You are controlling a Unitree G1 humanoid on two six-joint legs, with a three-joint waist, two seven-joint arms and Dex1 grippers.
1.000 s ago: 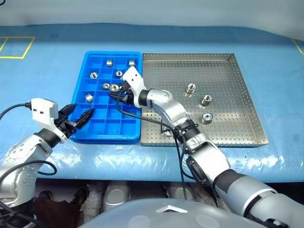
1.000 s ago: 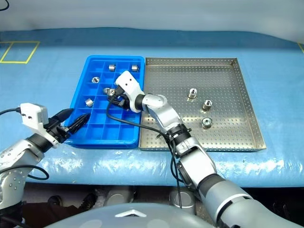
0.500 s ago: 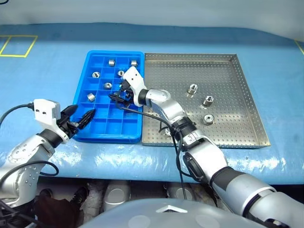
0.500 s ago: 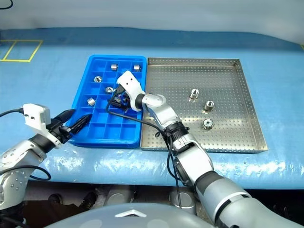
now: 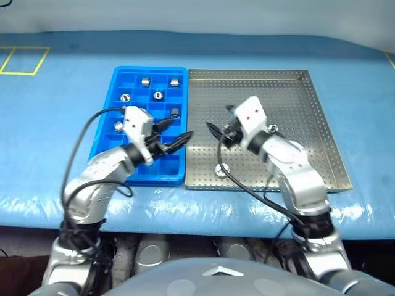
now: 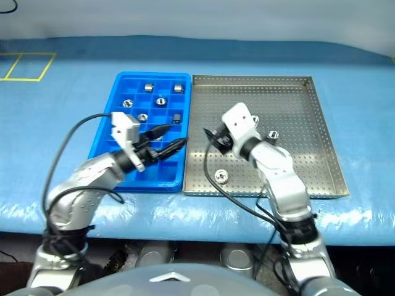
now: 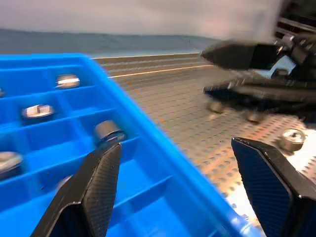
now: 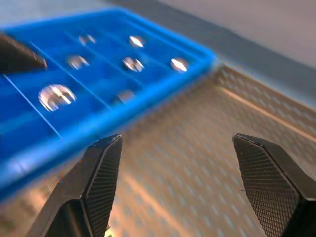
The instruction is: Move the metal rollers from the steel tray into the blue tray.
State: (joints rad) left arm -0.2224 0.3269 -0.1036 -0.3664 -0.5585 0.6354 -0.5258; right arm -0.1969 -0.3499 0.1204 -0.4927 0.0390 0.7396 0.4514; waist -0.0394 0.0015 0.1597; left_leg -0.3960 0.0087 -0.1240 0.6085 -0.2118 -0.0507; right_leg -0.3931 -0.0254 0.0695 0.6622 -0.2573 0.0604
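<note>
Both grippers, left gripper (image 5: 174, 137) and right gripper (image 5: 217, 132), are spread and empty. Nearest roller (image 5: 221, 169) lies at 6 o'clock in steel tray (image 5: 321, 111); descend vertically, straddle it squarely before closing, then carry to blue tray (image 5: 117, 77).

A table (image 5: 55, 92) covered with a blue sheet carried everything. Directly on it lay two trays side by side, their long edges touching or nearly so: the blue tray (image 5: 112, 92), a plastic grid of small square compartments, on the robot's left, and the steel tray (image 5: 321, 111), wider, with a perforated floor and a low rim, on the right. Yellow tape lines (image 5: 24, 61) marked out a square on the covering near the far left corner, well apart from the trays.
</note>
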